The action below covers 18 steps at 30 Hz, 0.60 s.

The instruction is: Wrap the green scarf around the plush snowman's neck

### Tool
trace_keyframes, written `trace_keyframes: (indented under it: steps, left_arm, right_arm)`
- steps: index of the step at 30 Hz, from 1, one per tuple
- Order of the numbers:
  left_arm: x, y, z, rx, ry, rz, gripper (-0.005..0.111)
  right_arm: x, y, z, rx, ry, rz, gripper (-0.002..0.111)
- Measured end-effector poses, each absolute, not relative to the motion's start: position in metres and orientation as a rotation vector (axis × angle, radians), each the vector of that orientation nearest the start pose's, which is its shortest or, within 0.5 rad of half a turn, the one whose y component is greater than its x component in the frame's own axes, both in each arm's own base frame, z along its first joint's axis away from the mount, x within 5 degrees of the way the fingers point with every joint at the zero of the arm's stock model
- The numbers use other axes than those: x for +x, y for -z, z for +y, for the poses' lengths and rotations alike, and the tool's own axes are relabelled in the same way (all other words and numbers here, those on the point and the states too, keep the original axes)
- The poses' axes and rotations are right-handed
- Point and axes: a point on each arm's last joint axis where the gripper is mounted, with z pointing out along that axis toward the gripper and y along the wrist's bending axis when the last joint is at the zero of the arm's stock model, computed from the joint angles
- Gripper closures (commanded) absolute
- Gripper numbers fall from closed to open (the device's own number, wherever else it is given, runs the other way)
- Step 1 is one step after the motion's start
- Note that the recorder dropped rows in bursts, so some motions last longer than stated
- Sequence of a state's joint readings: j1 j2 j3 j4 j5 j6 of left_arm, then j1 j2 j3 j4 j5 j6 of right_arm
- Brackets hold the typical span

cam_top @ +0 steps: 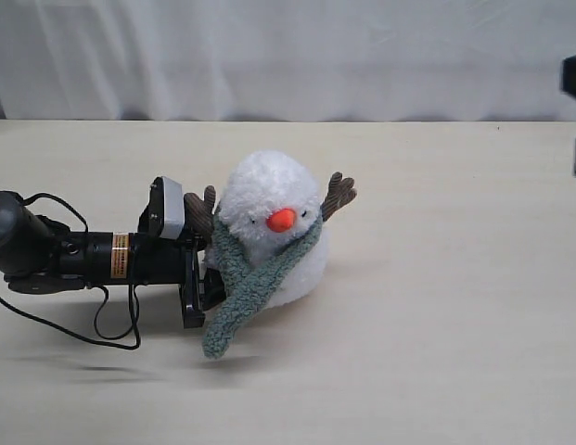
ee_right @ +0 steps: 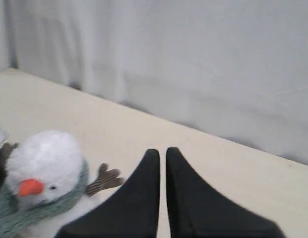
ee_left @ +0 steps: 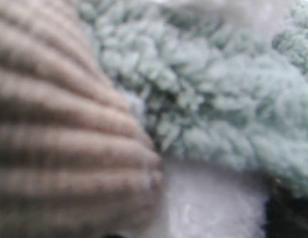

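One green scarf (cam_top: 246,287) wraps the snowman (cam_top: 269,218); left end effector (cam_top: 202,283) presses its side, grip unclear; right end effector (ee_right: 162,163), closed and empty, sits well apart. Slow retreat should spare the wrap.

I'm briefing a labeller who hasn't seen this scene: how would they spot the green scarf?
On the table, before the white curtain, sits the plush snowman. The green scarf wraps it just below the orange nose, one end hanging down toward the table. It is the only sage-green fuzzy strip among white plush and brown twig arms.
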State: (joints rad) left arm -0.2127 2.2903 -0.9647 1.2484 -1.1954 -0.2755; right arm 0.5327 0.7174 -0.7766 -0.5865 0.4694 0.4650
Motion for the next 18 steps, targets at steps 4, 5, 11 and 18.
trace_keyframes:
  steps: [4,5,11,18]
  left_arm:
    - [0.329,-0.057,-0.153,1.247,0.907,1.466,0.107]
    - [0.329,-0.057,-0.153,1.247,0.907,1.466,0.107]
    - [0.329,-0.057,-0.153,1.247,0.907,1.466,0.107]
    - [0.329,-0.057,-0.153,1.247,0.907,1.466,0.107]
  right_arm:
    - [0.123,-0.384,0.022,-0.191,0.006,1.729,0.104]
    - [0.118,-0.387,0.016,-0.155,0.026,1.711,0.104]
    - [0.093,-0.397,-0.008,0.008,0.136,1.627,0.104]
    - [0.072,-0.403,-0.013,0.036,0.139,1.552,0.104]
